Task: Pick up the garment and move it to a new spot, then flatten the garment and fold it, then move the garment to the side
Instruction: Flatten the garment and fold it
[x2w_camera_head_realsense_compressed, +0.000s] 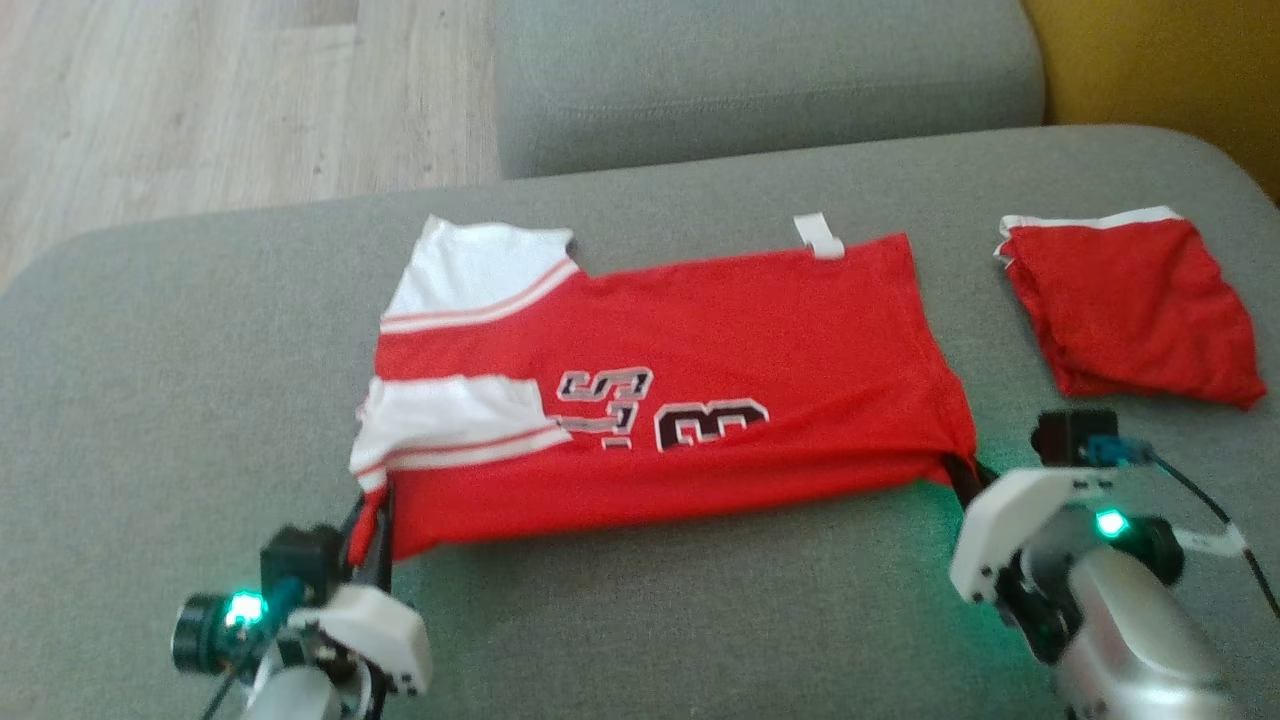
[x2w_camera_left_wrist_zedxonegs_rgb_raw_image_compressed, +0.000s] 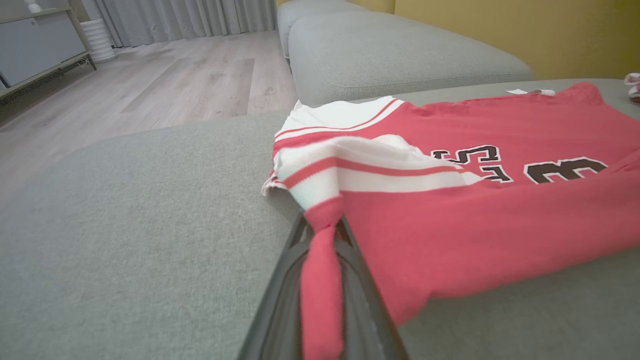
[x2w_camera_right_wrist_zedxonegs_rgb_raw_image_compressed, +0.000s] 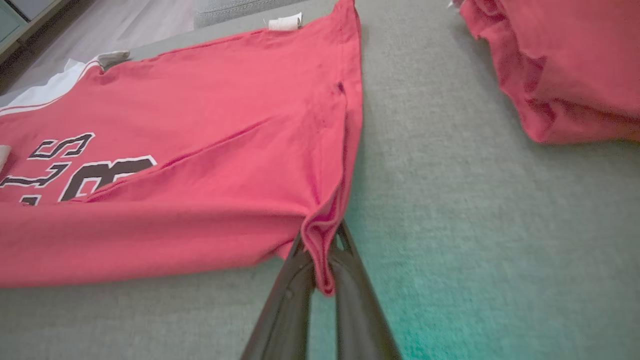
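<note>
Letters: dark with a white outline, printed on the red jersey (x2w_camera_head_realsense_compressed: 700, 340) (x2w_camera_left_wrist_zedxonegs_rgb_raw_image_compressed: 500, 225) (x2w_camera_right_wrist_zedxonegs_rgb_raw_image_compressed: 200, 100); an "S" (x2w_camera_head_realsense_compressed: 605, 395) (x2w_camera_left_wrist_zedxonegs_rgb_raw_image_compressed: 475, 160) (x2w_camera_right_wrist_zedxonegs_rgb_raw_image_compressed: 60, 145) can be read, and the rest is cut off by the folded-over red near edge, so I cannot tell the word.
Number 3: just right of the letters, same dark print, near the middle of the jersey (x2w_camera_head_realsense_compressed: 712, 424) (x2w_camera_left_wrist_zedxonegs_rgb_raw_image_compressed: 565, 169) (x2w_camera_right_wrist_zedxonegs_rgb_raw_image_compressed: 107, 175).
White tag: sticks out past the jersey's far edge, right of centre (x2w_camera_head_realsense_compressed: 820, 235) (x2w_camera_right_wrist_zedxonegs_rgb_raw_image_compressed: 285, 22); too small to read.
Jersey position: spread fairly flat in the middle of the grey cushion (x2w_camera_head_realsense_compressed: 200, 400), white striped sleeves to the left, hem to the right, near edge folded up over the body.
Left gripper: at the jersey's near left corner (x2w_camera_head_realsense_compressed: 375, 530) (x2w_camera_left_wrist_zedxonegs_rgb_raw_image_compressed: 322, 222), fingers pinched together on a strip of red cloth that runs down between them.
Right gripper: at the jersey's near right corner (x2w_camera_head_realsense_compressed: 960, 470) (x2w_camera_right_wrist_zedxonegs_rgb_raw_image_compressed: 322, 240), fingers clamped on the bunched hem.
Wood floor: far left, beyond the cushion (x2w_camera_head_realsense_compressed: 200, 100) (x2w_camera_left_wrist_zedxonegs_rgb_raw_image_compressed: 175, 75).
Second cushion: grey, far side, behind the jersey (x2w_camera_head_realsense_compressed: 760, 80) (x2w_camera_left_wrist_zedxonegs_rgb_raw_image_compressed: 400, 55).
Other red garment: folded, white-edged, on the cushion to the far right (x2w_camera_head_realsense_compressed: 1130, 300) (x2w_camera_right_wrist_zedxonegs_rgb_raw_image_compressed: 575, 65), apart from the jersey.
Yellow sofa backrest: far right corner (x2w_camera_head_realsense_compressed: 1160, 60) (x2w_camera_left_wrist_zedxonegs_rgb_raw_image_compressed: 500, 30).
</note>
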